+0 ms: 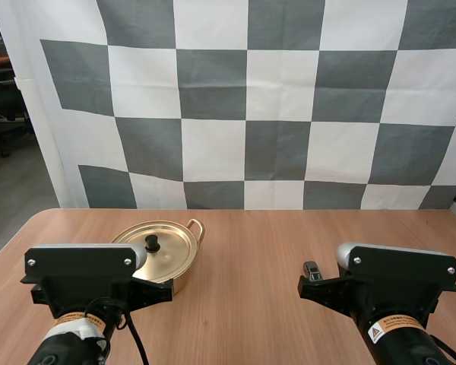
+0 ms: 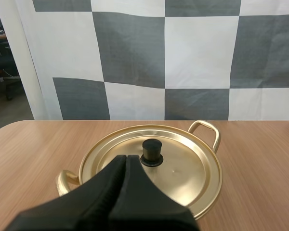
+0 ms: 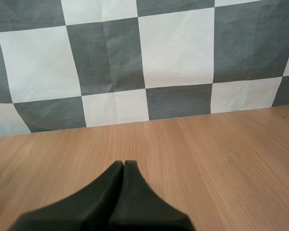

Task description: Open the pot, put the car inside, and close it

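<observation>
The wooden table carries 1 golden pot on its left half, with its lid seated flat and the black knob standing upright at the lid's centre. The pot is closed, so by my judgement the first step, opening it, is not yet done.

The left gripper points straight at that knob. Its 2 fingers are pressed together into 1 dark wedge gripping nothing, and the tips are raised above the lid's near edge, just short of the knob. The knob lies dead ahead of this gripper, and the left arm is clearly the nearer one to the pot. To take the knob, the fingers would have to part first and then advance a little.

The right gripper is likewise clenched on nothing, over bare wood well apart from the pot.

A small dark object sits on the table just beside the right arm. It is the car, as the high view shows.
</observation>
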